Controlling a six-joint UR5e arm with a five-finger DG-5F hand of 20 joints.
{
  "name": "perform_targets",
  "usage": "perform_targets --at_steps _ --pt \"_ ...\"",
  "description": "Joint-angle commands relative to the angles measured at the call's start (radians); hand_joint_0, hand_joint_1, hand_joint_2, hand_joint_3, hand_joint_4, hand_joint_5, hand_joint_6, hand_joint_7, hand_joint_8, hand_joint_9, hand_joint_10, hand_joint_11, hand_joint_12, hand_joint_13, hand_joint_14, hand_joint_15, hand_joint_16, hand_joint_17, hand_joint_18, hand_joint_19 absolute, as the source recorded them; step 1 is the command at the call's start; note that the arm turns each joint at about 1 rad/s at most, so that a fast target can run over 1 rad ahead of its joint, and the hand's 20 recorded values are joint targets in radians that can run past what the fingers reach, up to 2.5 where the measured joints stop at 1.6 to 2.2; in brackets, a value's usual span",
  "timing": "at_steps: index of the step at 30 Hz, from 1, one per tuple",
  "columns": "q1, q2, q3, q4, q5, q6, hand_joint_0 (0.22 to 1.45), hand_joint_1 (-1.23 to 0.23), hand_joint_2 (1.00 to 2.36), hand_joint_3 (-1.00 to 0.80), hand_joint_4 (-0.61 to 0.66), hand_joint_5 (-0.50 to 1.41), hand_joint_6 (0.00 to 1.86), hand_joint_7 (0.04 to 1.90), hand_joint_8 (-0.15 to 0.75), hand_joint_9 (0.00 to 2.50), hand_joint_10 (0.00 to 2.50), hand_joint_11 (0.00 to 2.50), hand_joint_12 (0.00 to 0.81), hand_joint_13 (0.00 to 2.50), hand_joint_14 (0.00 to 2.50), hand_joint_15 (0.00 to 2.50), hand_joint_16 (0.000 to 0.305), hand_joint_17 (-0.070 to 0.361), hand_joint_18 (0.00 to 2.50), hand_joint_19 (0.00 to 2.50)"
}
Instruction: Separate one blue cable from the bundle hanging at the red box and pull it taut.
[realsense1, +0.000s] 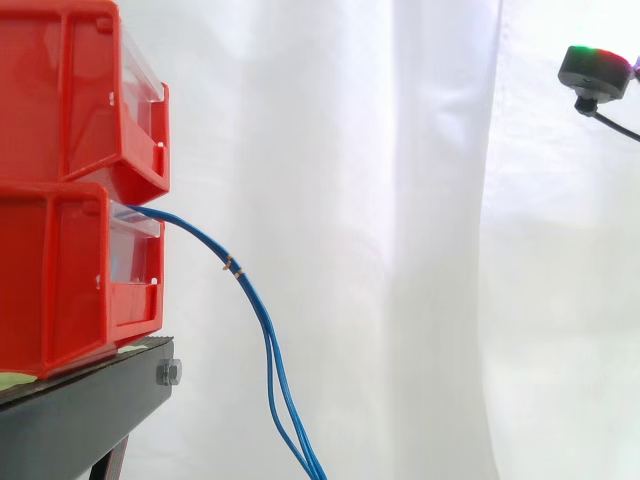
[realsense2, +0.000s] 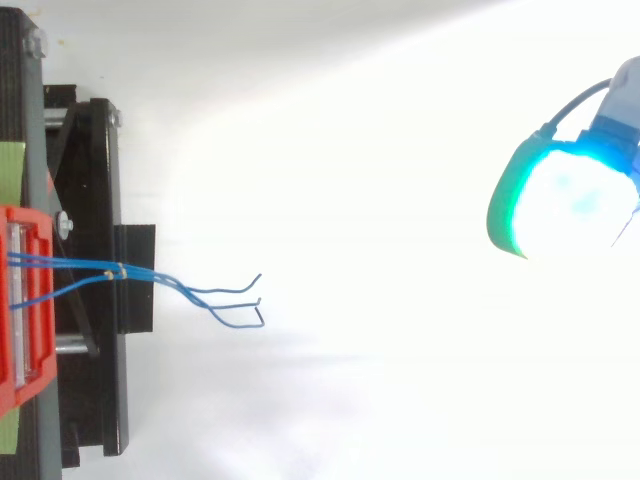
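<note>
The blue cables (realsense1: 268, 335) hung from the front edge of the lower red box (realsense1: 60, 280), tied together just past it, well apart from the hand (realsense2: 565, 200), whose grip I could not tell.

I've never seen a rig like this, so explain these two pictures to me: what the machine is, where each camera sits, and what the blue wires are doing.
One picture is taken from the side, level with the work; the other looks down on it. Two red bins are stacked on a black stand. Thin blue cables come out of the lower bin, bound by a small tie, and hang down past the stand's edge. From above you see their three loose ends spread apart. The machine is a robot arm with a hand; the glowing green-and-cyan shape is part of it, not a lamp. It sits far from the cables, touching none. Behind hangs a white curtain.
</note>
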Motion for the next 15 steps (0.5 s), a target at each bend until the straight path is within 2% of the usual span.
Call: perform_targets --at_steps 1,5,6,9,11,12,13,15 --pt "0.002 -0.018 0.000 0.008 0.004 -0.001 0.55 -0.65 1.00 -0.47 0.19 -0.19 0.50 0.86 0.255 0.73 0.01 0.51 0.311 0.77 0.01 0.37 0.029 0.065 0.57 0.18" --pt "0.002 -0.043 0.000 0.017 0.002 -0.004 0.56 -0.68 1.00 -0.48 0.19 -0.19 0.50 0.86 0.254 0.75 0.01 0.53 0.307 0.78 0.01 0.37 0.028 0.063 0.58 0.17" --pt "0.002 -0.064 0.000 0.028 0.007 0.000 0.56 -0.69 1.00 -0.49 0.19 -0.19 0.50 0.86 0.254 0.75 0.01 0.53 0.307 0.78 0.01 0.36 0.028 0.063 0.58 0.17" --pt "0.002 -0.094 0.000 0.062 0.014 0.000 0.57 -0.76 1.00 -0.50 0.19 -0.19 0.50 0.86 0.254 0.75 0.02 0.55 0.302 0.78 0.01 0.37 0.027 0.060 0.58 0.16" --pt "0.002 -0.127 0.000 0.111 0.025 -0.001 0.57 -0.84 1.00 -0.50 0.19 -0.20 0.50 0.87 0.244 0.63 0.01 0.56 0.287 0.76 0.01 0.36 0.025 0.056 0.58 0.09" --pt "0.002 -0.127 0.000 0.111 0.025 -0.001 0.57 -0.84 1.00 -0.50 0.19 -0.20 0.50 0.87 0.244 0.59 0.01 0.56 0.280 0.74 0.01 0.35 0.024 0.054 0.57 0.06" --pt "0.002 -0.149 0.000 0.149 0.039 -0.003 0.57 -0.88 1.00 -0.50 0.19 -0.20 0.50 0.88 0.243 0.56 0.01 0.57 0.264 0.71 0.01 0.34 0.022 0.049 0.53 0.00" --pt "0.002 -0.166 0.000 0.174 0.053 -0.003 0.57 -0.90 1.00 -0.50 0.19 -0.21 0.50 0.88 0.245 0.53 0.01 0.58 0.249 0.66 0.01 0.31 0.020 0.046 0.49 0.00"
